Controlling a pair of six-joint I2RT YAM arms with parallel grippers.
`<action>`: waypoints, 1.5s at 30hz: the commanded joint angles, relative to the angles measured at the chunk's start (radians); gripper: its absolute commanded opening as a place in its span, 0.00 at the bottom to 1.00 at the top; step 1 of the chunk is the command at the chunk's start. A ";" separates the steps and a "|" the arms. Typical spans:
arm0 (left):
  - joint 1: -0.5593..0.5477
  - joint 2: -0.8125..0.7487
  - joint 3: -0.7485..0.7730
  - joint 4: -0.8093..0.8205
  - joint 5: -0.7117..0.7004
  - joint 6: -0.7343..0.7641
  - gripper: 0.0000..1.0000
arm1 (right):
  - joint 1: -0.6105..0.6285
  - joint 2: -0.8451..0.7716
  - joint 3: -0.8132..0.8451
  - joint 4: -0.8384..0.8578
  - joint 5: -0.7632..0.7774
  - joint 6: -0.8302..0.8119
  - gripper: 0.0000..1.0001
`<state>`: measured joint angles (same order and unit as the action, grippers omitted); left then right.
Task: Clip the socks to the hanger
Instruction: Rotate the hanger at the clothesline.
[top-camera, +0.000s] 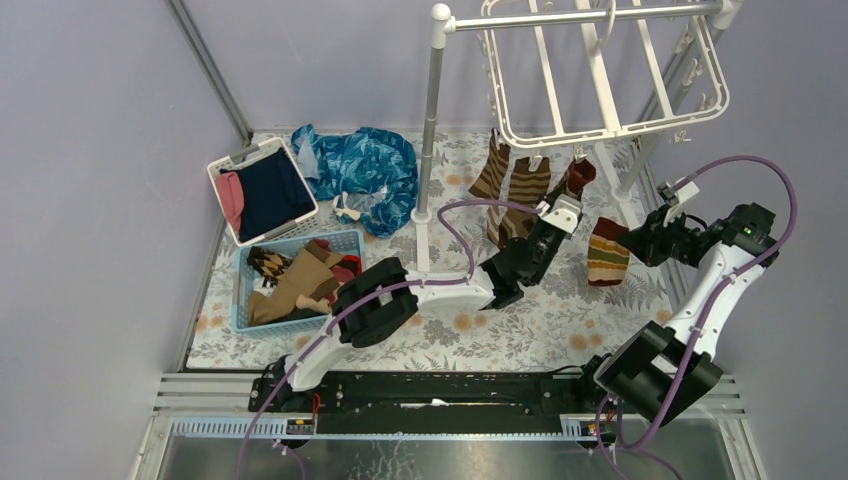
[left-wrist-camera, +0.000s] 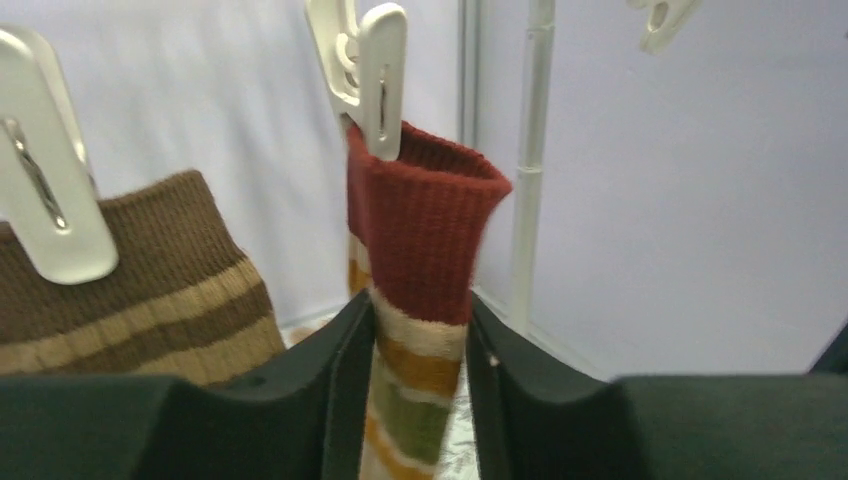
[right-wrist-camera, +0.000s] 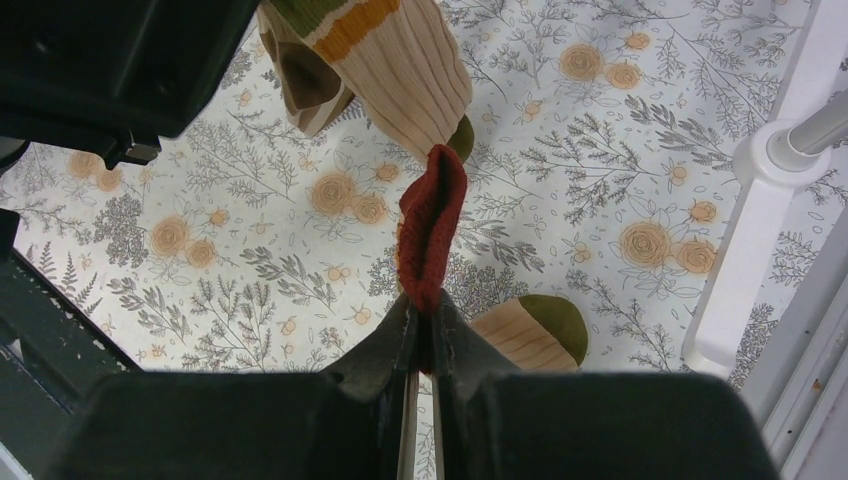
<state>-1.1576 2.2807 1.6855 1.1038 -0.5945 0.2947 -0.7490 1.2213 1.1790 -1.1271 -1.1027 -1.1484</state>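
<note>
LEFT: left gripper (left-wrist-camera: 418, 330) jaws pressed on both sides of red-cuffed sock (left-wrist-camera: 425, 220), just under cuff; sock hangs from white clip (left-wrist-camera: 365, 70) of hanger (top-camera: 603, 80); brown striped sock (left-wrist-camera: 130, 290) clipped alongside | RIGHT: right gripper (right-wrist-camera: 422, 320) pinched together on cuff of second banded sock (top-camera: 607, 255); it dangles over floral tabletop (right-wrist-camera: 250, 260), unclipped

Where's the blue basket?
In the top view, the blue basket sits at the table's left side, between the white basket and the left arm.
</note>
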 joint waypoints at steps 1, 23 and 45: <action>0.010 -0.026 -0.007 0.043 -0.038 0.033 0.33 | -0.004 -0.001 -0.004 -0.046 -0.032 -0.042 0.00; 0.179 -0.345 -0.347 -0.024 0.108 -0.184 0.02 | -0.004 0.000 0.020 -0.211 -0.094 -0.204 0.00; 0.388 -0.425 -0.397 -0.172 0.278 -0.412 0.03 | 0.010 -0.013 0.002 -0.232 -0.175 -0.219 0.00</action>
<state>-0.8055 1.8969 1.3090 0.9577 -0.3611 -0.0589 -0.7479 1.2221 1.1656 -1.3277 -1.2251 -1.3468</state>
